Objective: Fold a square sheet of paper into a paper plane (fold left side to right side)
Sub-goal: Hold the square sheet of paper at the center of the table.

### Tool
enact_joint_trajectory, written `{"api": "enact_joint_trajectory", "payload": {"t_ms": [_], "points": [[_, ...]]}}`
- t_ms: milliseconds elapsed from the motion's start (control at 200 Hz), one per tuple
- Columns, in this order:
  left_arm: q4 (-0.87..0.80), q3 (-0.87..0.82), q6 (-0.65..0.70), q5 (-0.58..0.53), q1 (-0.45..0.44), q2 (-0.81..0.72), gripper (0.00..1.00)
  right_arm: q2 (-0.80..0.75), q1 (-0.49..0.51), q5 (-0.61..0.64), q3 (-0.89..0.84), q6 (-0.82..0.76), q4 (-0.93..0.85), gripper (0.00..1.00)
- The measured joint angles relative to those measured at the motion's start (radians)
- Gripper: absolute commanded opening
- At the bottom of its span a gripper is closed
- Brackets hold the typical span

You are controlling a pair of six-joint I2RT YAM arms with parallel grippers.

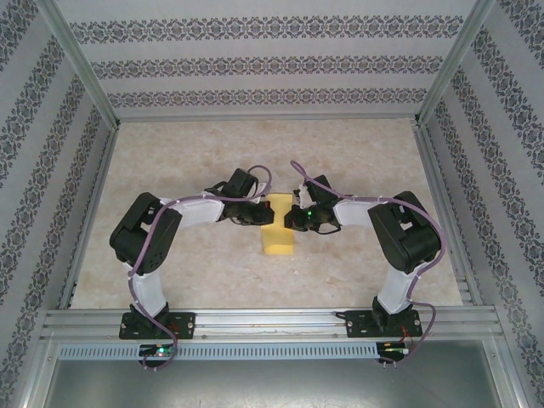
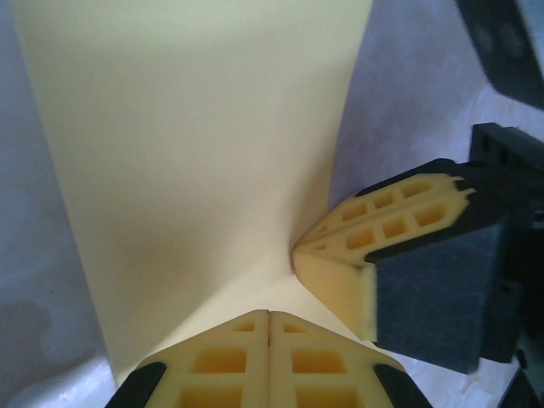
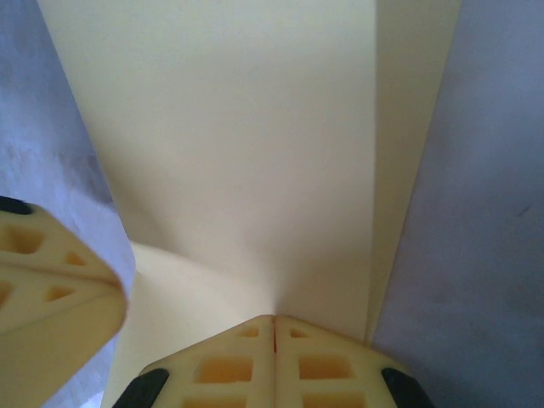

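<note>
The yellow sheet of paper [image 1: 278, 231], folded into a narrow upright strip, lies at the middle of the marbled desk [image 1: 187, 161], between the two arms. The left claw [image 1: 258, 216] meets its left edge, the right claw [image 1: 298, 218] its right edge. In each wrist view, the fingers are pressed together, pinching the paper, which curves up into their tips.
</note>
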Motion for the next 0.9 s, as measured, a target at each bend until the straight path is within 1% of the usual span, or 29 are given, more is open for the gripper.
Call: {"api": "enact_joint_trajectory", "payload": {"t_ms": [245,645,899], "points": [[0.000,-0.001,-0.007,0.000,0.000,0.053,0.05,0.000,0.000,0.000,0.000,0.000,0.000,0.00],[0.001,-0.003,-0.007,-0.012,-0.003,0.053,0.05,0.000,0.000,-0.010,0.005,0.003,0.000,0.00],[0.010,-0.005,-0.008,-0.016,-0.005,0.054,0.05,-0.004,0.000,-0.022,0.020,0.009,-0.033,0.00]]}}
